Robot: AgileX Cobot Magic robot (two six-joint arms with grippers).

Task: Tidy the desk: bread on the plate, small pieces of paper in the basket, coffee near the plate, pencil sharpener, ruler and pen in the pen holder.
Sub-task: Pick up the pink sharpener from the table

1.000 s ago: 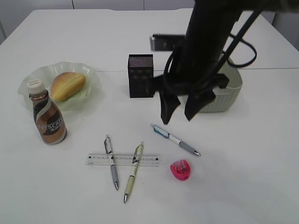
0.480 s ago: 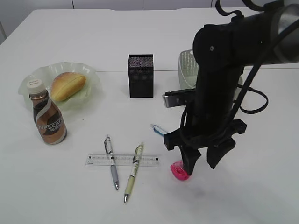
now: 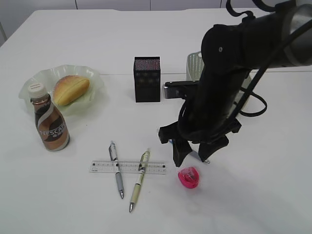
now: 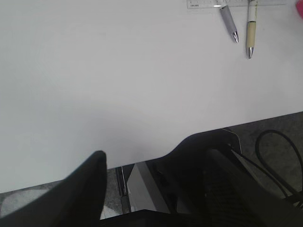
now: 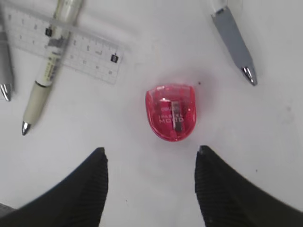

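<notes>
1. Since a moment ago the right gripper [image 3: 192, 155] has swung back from the basket [image 3: 195, 66] toward the desk's [image 3: 253, 195] near edge – fingers apart, empty, above the pink sharpener [image 5: 171, 112].
2. Left gripper [image 4: 156, 165] hangs open off the near edge.
3. Two pens [image 3: 117, 168] cross the ruler [image 3: 127, 167]; a third [image 5: 232, 40] lies just beyond the sharpener.
4. Bread [image 3: 71, 89] sits on the plate [image 3: 95, 78] near the left edge, coffee [image 3: 49, 124] beside it – pen holder [image 3: 146, 79] mid-desk.
</notes>
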